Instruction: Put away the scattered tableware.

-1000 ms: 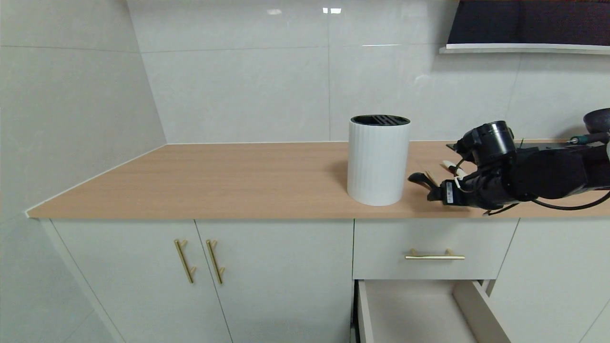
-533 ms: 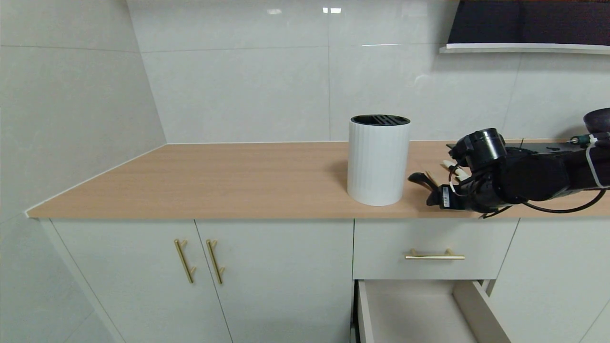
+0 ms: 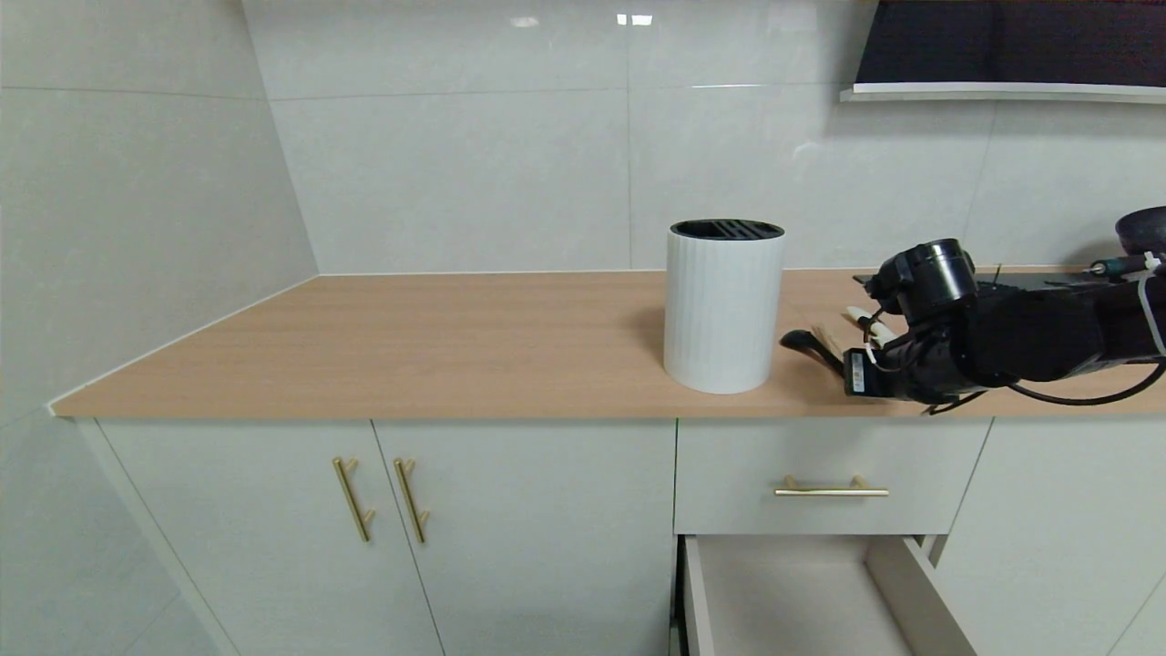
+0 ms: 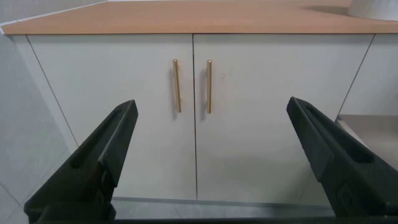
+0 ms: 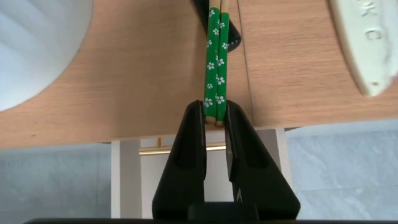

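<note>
Beside white holder (image 3: pixel 723 305), right gripper (image 5: pixel 215 116) pinches chopsticks (image 5: pixel 216 62); dark spoon (image 3: pixel 800 339), perhaps, beneath.

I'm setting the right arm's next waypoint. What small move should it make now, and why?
Probably a short lift straight up. The right gripper is shut on the near end of the green chopsticks, which lie low along the countertop beside the tall white holder. They likely need to rise above its wall before going to its slotted top.

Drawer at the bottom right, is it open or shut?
Open. The drawer is pulled out, with its inside showing, while the upper drawer just above it sits shut and flush.
</note>
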Robot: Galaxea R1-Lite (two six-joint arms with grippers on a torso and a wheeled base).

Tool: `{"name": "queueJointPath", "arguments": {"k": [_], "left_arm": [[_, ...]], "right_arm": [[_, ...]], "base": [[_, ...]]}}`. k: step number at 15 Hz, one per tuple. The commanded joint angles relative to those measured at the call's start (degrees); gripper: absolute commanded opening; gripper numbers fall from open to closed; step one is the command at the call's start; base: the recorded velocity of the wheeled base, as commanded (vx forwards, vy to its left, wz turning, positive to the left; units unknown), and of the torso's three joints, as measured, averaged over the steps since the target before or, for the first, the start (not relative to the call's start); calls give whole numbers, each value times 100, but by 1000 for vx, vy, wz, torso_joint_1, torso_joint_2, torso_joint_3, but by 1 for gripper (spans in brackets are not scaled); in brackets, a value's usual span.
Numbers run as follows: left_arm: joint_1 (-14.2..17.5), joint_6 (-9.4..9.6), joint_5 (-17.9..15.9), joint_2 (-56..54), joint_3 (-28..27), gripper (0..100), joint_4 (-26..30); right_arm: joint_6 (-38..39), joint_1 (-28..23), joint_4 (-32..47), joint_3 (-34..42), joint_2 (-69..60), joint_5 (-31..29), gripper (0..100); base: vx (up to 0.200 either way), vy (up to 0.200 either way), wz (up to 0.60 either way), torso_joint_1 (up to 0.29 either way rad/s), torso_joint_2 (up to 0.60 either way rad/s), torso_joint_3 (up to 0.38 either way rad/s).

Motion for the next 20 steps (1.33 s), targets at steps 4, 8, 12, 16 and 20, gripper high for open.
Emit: {"name": "queueJointPath", "arguments": {"k": [4,8,12,16,20], "left_arm": [[0,-2,2,-2,0,100,-6],[0,-2,2,-2,0,100,-6],[0,-2,2,-2,0,100,-6],[0,-2,2,-2,0,100,3],[0,-2,2,-2,0,100,-6]], "right_arm": [[-8,238,26,584,-1169,-39,0],[1,704,633,1384,-2620,23,0],[-51,791,1002,2087,-3841,761,0],[-377,809,1028,2825,-4421,779,0],[-403,818,1292,3036,-4421,831,0]], "base": [[0,0,0,0,0,0],[0,0,0,0,0,0],[0,0,0,0,0,0],[0,0,0,0,0,0],[0,0,0,0,0,0]]}}
